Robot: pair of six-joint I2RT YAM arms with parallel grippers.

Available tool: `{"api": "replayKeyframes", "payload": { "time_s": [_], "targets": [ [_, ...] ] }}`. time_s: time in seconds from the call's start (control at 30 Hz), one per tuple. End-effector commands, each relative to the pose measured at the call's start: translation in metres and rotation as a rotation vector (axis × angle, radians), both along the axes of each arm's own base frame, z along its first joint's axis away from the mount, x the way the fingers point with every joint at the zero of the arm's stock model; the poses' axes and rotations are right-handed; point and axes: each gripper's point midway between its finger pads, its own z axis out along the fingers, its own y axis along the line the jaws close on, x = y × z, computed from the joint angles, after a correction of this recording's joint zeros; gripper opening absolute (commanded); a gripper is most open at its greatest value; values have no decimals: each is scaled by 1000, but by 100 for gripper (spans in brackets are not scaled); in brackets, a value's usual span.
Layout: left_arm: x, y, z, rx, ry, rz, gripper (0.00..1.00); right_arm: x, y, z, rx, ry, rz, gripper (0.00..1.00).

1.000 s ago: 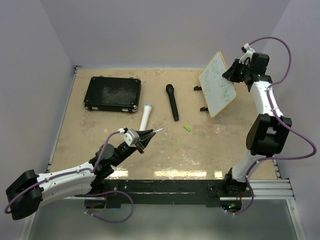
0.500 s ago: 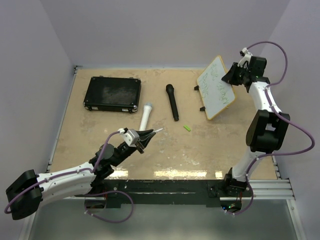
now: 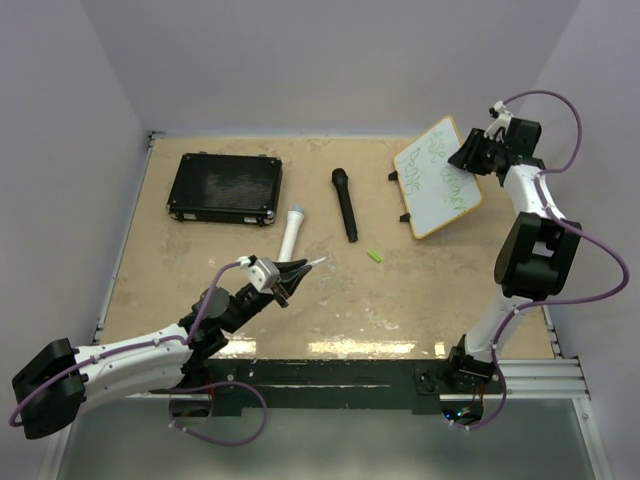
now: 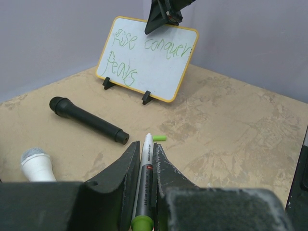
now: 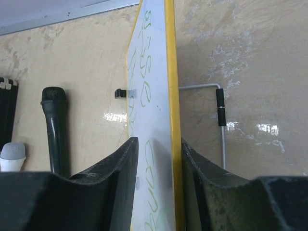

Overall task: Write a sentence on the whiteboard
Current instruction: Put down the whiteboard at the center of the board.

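Where lilac walls [image 3: 330,60] rise, the whiteboard [image 3: 438,178] stands on tan tabletop [image 3: 440,290].

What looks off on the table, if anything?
Only a small green piece, likely a cap, lying loose on the table near the black mic's tail end; the marker in the left gripper looks uncapped. The whiteboard stands on its feet, turned askew to the table edges.

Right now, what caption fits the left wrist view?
Left gripper shut on a marker, facing the propped whiteboard bearing the green sentence.
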Motion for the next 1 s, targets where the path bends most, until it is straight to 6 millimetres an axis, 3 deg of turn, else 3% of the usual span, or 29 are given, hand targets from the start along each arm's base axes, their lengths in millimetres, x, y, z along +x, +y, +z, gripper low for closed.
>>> {"api": "replayKeyframes", "payload": {
  "time_s": [0.0, 0.97],
  "targets": [
    [1, -1, 9, -35, -6, -2, 0, 5, 3, 14, -1, -63, 43, 41],
    [-3, -1, 10, -49, 9, -17, 0, -5, -29, 5, -16, -56, 27, 78]
  ]
}}
